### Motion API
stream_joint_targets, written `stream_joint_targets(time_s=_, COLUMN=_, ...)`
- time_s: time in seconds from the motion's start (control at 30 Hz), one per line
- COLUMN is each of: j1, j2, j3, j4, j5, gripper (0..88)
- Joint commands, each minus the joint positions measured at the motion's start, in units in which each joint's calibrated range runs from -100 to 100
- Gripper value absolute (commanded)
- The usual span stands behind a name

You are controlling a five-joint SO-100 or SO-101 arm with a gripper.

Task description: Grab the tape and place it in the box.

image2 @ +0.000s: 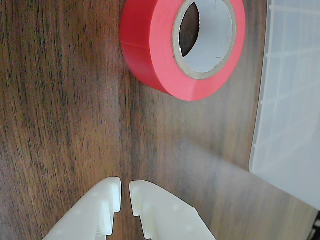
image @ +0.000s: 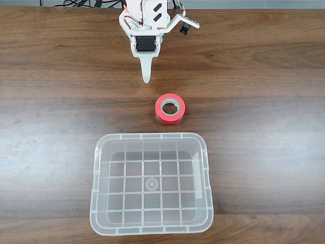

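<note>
A red-orange roll of tape [image: 170, 118] with a grey-beige core lies flat on the wooden table, just beyond the far rim of the box [image: 151, 136], a clear plastic bin with a grid bottom and nothing inside. My white gripper [image: 146, 77] points down toward the table a short way behind the tape and slightly left of it in the fixed view. In the wrist view the fingertips [image2: 125, 192] sit almost together with nothing between them, and the tape [image2: 150, 47] lies ahead of them, apart from them. The box's edge [image2: 290, 100] shows at the right.
Bare brown wood table [image: 264, 76] stretches to both sides of the tape and box. Black cables [image: 76, 3] lie at the table's far edge behind the arm's base.
</note>
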Motion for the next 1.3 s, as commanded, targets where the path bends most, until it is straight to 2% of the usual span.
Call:
stream_joint_targets(time_s=0.0, j1=0.5, j2=-0.7, j3=-0.7, j4=0.1, j5=-0.5, gripper=1.3)
stream_joint_targets(time_s=0.93, j1=0.2, j2=-0.7, j3=-0.8, j4=-0.4, j5=-0.3, gripper=1.3)
stream_joint_targets(time_s=1.27, j1=-2.7, j2=0.4, j3=-14.9, j4=0.7, j5=0.0, gripper=1.3)
